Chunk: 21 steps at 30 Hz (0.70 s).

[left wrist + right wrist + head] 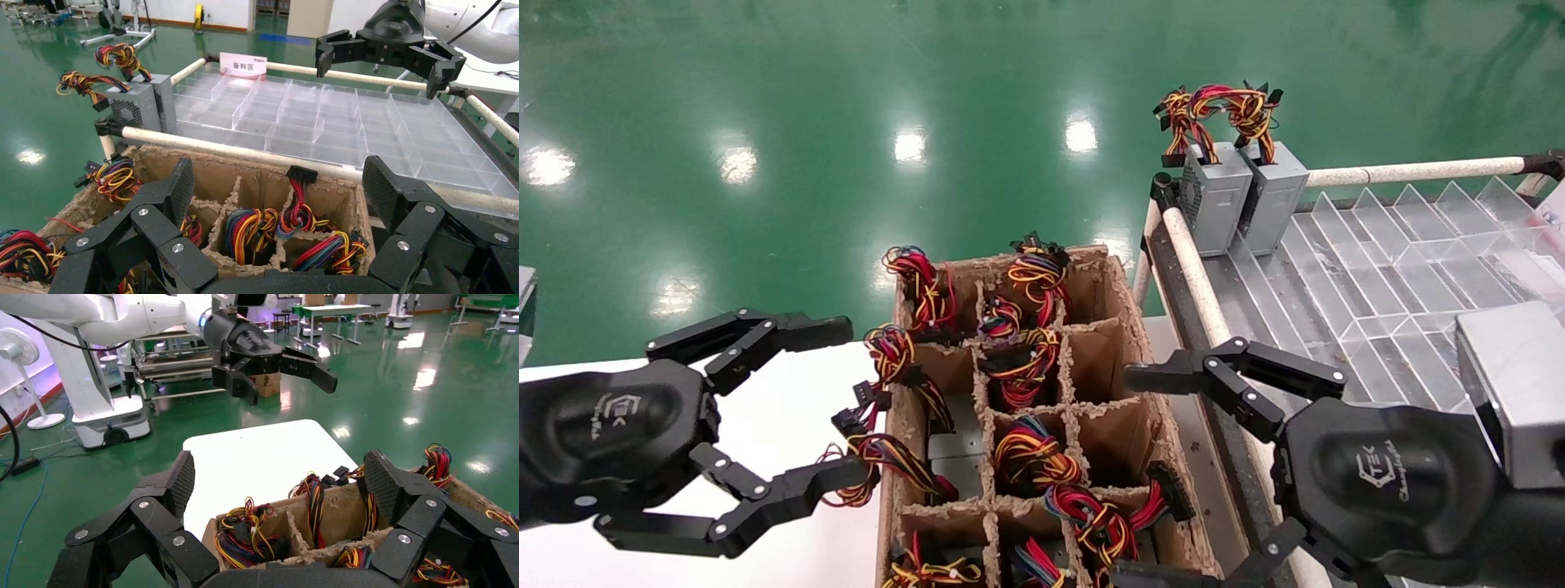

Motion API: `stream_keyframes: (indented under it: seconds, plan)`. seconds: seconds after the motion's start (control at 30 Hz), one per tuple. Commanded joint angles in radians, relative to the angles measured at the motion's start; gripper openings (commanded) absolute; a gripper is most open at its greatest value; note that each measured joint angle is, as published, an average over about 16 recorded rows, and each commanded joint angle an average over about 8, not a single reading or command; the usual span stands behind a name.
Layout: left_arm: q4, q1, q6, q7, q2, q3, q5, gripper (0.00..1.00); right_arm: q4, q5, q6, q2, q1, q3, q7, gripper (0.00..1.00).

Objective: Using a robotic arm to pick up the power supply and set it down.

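Observation:
Several power supplies stand in the cells of a worn cardboard box; mostly their red, yellow and black wire bundles show, plus one grey metal top. Two more grey power supplies stand upright on the far left corner of the clear tray, wires arching above them. My left gripper hangs open beside the box's left wall, holding nothing. On the box's right side, over the rack rail, my right gripper is open and empty too. In the left wrist view the box cells lie between the left gripper's fingers.
A clear divided tray lies on a rack with padded rails to the right of the box. A white table sits under the left gripper. Green floor lies beyond. A red-and-white sign stands at the tray's far edge.

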Motion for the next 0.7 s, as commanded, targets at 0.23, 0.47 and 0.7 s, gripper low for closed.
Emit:
stream_keyframes:
  seconds: [0.23, 0.47, 0.7]
  plan:
    - [0.000, 0.000, 0.000, 0.000, 0.000, 0.000, 0.000, 1.00, -0.007, -0.005, 0.004, -0.003, 0.005, -0.001, -0.003, 1.00]
    - [0.000, 0.000, 0.000, 0.000, 0.000, 0.000, 0.000, 1.00, -0.010, -0.007, 0.006, -0.004, 0.007, -0.001, -0.003, 1.00]
    - [0.000, 0.000, 0.000, 0.000, 0.000, 0.000, 0.000, 1.00, -0.011, -0.008, 0.006, -0.005, 0.008, -0.002, -0.004, 1.00]
